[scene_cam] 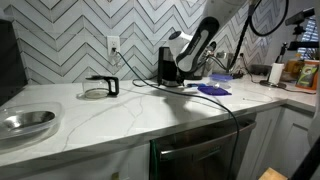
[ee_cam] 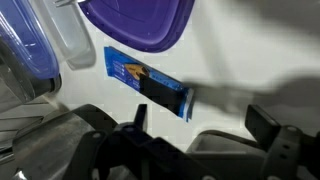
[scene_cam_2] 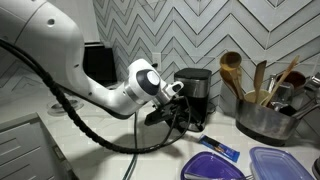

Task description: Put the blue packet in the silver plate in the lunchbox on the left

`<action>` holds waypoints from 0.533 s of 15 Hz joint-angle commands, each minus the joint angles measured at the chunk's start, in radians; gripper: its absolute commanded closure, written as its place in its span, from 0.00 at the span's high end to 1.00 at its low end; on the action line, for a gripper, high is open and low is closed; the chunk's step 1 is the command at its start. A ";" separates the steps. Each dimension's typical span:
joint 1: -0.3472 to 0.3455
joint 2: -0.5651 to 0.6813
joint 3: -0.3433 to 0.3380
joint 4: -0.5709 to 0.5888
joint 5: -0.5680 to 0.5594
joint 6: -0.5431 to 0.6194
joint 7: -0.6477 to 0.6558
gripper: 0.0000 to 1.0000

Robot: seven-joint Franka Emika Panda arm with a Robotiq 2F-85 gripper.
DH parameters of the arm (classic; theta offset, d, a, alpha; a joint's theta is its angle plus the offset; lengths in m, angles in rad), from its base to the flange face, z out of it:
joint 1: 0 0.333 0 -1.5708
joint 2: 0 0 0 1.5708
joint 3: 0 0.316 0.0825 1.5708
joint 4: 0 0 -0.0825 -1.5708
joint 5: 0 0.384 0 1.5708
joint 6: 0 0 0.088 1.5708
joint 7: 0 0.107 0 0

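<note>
The blue packet (ee_cam: 146, 83) lies flat on the white counter, just below a purple lid (ee_cam: 140, 20) in the wrist view. It also shows in an exterior view (scene_cam_2: 218, 150). My gripper (ee_cam: 200, 125) is open and empty, and hovers above the counter close to the packet's near end, without touching it. In an exterior view the gripper (scene_cam_2: 168, 117) hangs low over the counter to the left of the packet. The silver plate (scene_cam: 25, 122) stands empty at the far end of the counter, well away from the arm.
A clear lunchbox with a purple lid (scene_cam_2: 204, 164) stands beside the packet, and another clear container (ee_cam: 30, 45) is near it. A black appliance (scene_cam_2: 192, 90) and a pot of wooden utensils (scene_cam_2: 262, 112) stand by the tiled wall. A glass coffee pot with a black handle stands mid-counter.
</note>
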 commanded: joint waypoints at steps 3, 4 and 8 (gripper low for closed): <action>0.014 0.073 -0.034 0.061 0.067 -0.008 -0.037 0.95; 0.015 0.080 -0.036 0.067 0.077 -0.010 -0.041 0.86; 0.021 0.097 -0.047 0.086 0.100 -0.012 -0.049 0.66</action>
